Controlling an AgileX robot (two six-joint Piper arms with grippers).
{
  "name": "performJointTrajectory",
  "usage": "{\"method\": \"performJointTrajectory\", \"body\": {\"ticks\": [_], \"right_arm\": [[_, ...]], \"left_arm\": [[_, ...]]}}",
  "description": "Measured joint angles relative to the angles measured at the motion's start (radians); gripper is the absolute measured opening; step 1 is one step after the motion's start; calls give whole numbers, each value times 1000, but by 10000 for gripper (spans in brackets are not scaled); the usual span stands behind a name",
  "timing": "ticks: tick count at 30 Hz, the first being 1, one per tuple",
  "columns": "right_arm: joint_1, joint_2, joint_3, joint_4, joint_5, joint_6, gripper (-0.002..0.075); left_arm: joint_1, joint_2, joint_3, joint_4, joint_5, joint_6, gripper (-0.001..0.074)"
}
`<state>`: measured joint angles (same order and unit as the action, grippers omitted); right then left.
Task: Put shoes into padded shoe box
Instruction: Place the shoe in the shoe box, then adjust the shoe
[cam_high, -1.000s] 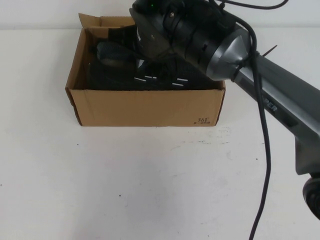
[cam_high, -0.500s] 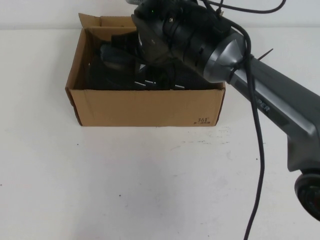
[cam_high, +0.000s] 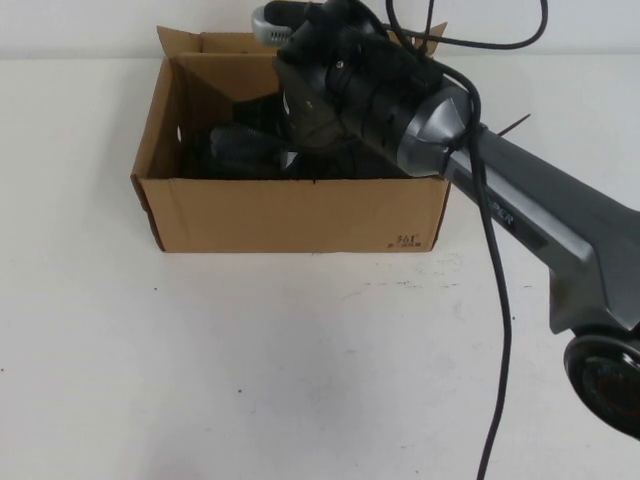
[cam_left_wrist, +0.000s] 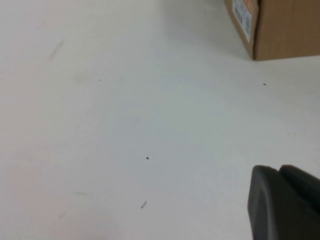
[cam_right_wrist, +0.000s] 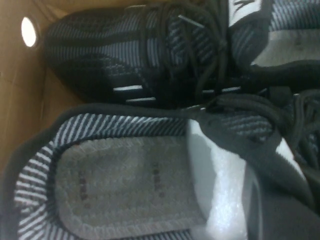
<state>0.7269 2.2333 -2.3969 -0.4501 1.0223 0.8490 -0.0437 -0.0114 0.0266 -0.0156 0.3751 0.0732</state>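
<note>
At the far middle of the white tabletop (cam_high: 300, 360), the padded shoe box (cam_high: 290, 215) stands with its long axis running left to right and its long front wall facing the robot. Both shoes (cam_high: 240, 150) lie inside it, along the same axis. In the right wrist view the two shoes lie side by side and touching, heel to toe: the toe of one shoe (cam_right_wrist: 120, 60) points at a short cardboard wall with a round hole, while the heel opening of the other (cam_right_wrist: 125, 175) sits at that same end.

The box flaps stand open and upright at the far and left edges. Small dark print marks the lower right corner of the front wall. Bare tabletop extends in front of the box and to both sides.

The shoes are black knit with short white dash marks, black laces and grey ribbed lining; a white patch marks the tongue of the nearer shoe.

The right pincer reaches into the box from above, hidden by the right arm (cam_high: 400, 100); its fingers grip the nearer shoe.

The left pincer (cam_left_wrist: 282, 200) hangs low over bare tabletop, well apart from the box; whether it is apart or together cannot be told.
</note>
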Motion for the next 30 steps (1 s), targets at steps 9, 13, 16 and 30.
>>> {"method": "performJointTrajectory", "body": {"ticks": [9, 13, 16, 30], "right_arm": [[0, -10, 0, 4, 4, 0, 417], [0, -42, 0, -2, 7, -22, 445], [0, -74, 0, -12, 7, -36, 445], [0, -182, 0, 70, 49, -188, 353]], "left_arm": [[0, 0, 0, 0, 0, 0, -4], [0, 0, 0, 0, 0, 0, -4], [0, 0, 0, 0, 0, 0, -4], [0, 0, 0, 0, 0, 0, -4]]}}
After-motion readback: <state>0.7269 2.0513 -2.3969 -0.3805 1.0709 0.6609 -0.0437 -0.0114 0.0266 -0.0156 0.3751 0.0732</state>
